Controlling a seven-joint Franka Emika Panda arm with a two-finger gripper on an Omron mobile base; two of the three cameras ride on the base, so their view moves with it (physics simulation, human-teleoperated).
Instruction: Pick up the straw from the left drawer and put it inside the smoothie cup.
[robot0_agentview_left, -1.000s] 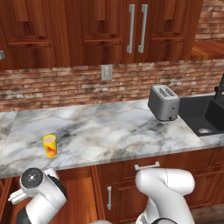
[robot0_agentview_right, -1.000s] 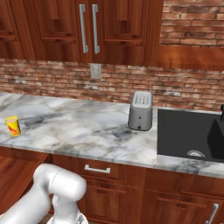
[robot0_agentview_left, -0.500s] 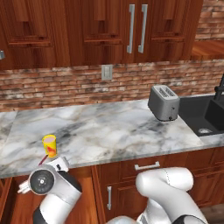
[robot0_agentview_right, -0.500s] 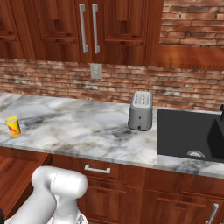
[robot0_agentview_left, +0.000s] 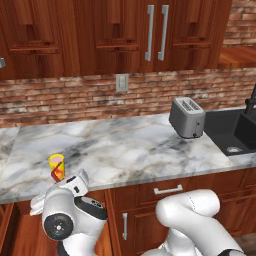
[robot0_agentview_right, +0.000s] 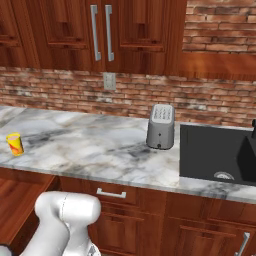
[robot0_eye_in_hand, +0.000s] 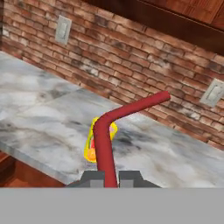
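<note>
In the hand view my gripper (robot0_eye_in_hand: 111, 178) is shut on the straw (robot0_eye_in_hand: 105, 146), a thin red tube that stands up from between the two dark fingertips and bends to the right at its top. Right behind the straw stands the smoothie cup (robot0_eye_in_hand: 89, 146), small and yellow, near the front edge of the marble counter (robot0_eye_in_hand: 39, 118). In the left base view the cup (robot0_agentview_left: 56, 165) stands at the counter's front left, with my white wrist (robot0_agentview_left: 75, 184) just below and right of it. The right base view shows the cup (robot0_agentview_right: 15, 144) at far left and the open left drawer (robot0_agentview_right: 22, 195) below it.
A silver toaster (robot0_agentview_left: 187, 117) stands on the counter to the right, next to a black sink (robot0_agentview_left: 235, 135). A brick wall with outlets (robot0_agentview_left: 121, 82) runs behind, dark wood cabinets (robot0_agentview_left: 155, 32) hang above, and closed drawers with silver handles (robot0_agentview_left: 168, 190) sit under the counter.
The arm has risen from down by the drawer to the height of the counter's edge, close under the cup. The jaws have stayed shut on the straw.
</note>
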